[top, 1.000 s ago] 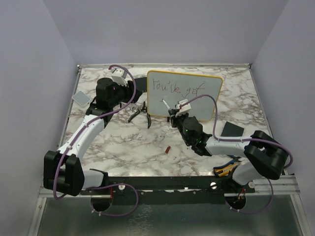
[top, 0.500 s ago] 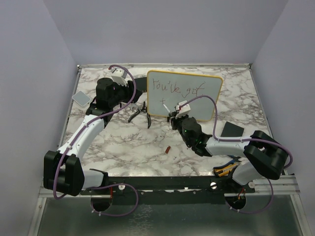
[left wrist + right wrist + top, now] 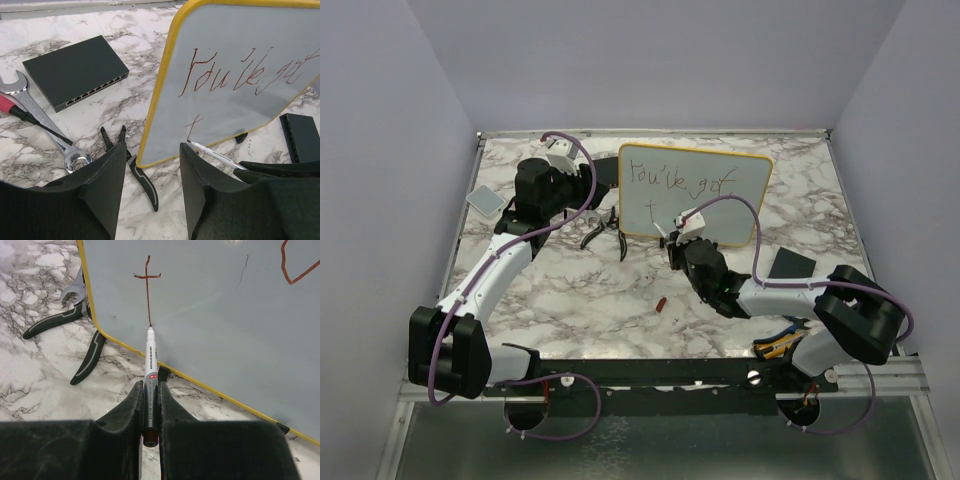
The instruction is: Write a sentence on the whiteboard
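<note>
Toward the far side of the counter, upright: whiteboard, its sentence reading "You've got" plus a t (reddish strokes). Right jaws clamped on marker, tip touching the t's foot; left jaws parted wide.

Moved down along the board face, with the thin white marker pen clamped in the black two-finger right gripper. Dragged the pen tip down the large yellow-framed white board, stretching what was a short dark red cross under the first written line into a tall downstroke. Stops now at the pen tip, near the bottom frame.
</note>
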You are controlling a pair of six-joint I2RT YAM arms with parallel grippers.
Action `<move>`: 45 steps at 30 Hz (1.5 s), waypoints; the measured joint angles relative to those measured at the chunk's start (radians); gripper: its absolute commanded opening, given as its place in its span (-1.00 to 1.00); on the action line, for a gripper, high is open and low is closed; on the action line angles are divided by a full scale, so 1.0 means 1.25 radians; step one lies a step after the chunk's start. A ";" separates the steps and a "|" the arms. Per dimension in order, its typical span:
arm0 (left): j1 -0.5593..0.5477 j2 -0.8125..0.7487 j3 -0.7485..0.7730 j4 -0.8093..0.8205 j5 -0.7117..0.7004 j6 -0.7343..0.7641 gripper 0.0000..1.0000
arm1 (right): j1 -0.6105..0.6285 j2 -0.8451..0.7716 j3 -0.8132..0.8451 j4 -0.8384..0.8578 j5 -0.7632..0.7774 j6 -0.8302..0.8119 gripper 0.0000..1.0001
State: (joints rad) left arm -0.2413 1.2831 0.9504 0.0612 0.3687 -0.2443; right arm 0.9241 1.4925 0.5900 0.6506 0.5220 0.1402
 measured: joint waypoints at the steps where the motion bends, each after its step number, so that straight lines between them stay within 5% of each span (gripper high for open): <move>1: 0.000 0.000 0.000 0.000 0.000 0.000 -0.03 | 0.000 0.000 0.000 -0.003 0.000 0.001 -0.99; 12: 0.000 0.000 0.000 0.000 0.000 -0.001 -0.03 | 0.003 -0.009 0.000 -0.024 0.016 0.000 -0.99; 23: 0.000 0.000 0.000 0.000 0.000 -0.001 -0.03 | 0.009 -0.151 -0.006 -0.028 0.015 -0.045 -0.99; 45: 0.000 0.000 -0.002 0.000 0.000 -0.001 -0.03 | 0.009 -0.111 0.011 0.043 0.090 -0.097 -0.99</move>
State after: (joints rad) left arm -0.2413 1.2827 0.9474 0.0612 0.3687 -0.2451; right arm 0.9352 1.3537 0.6033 0.7040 0.6342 0.0193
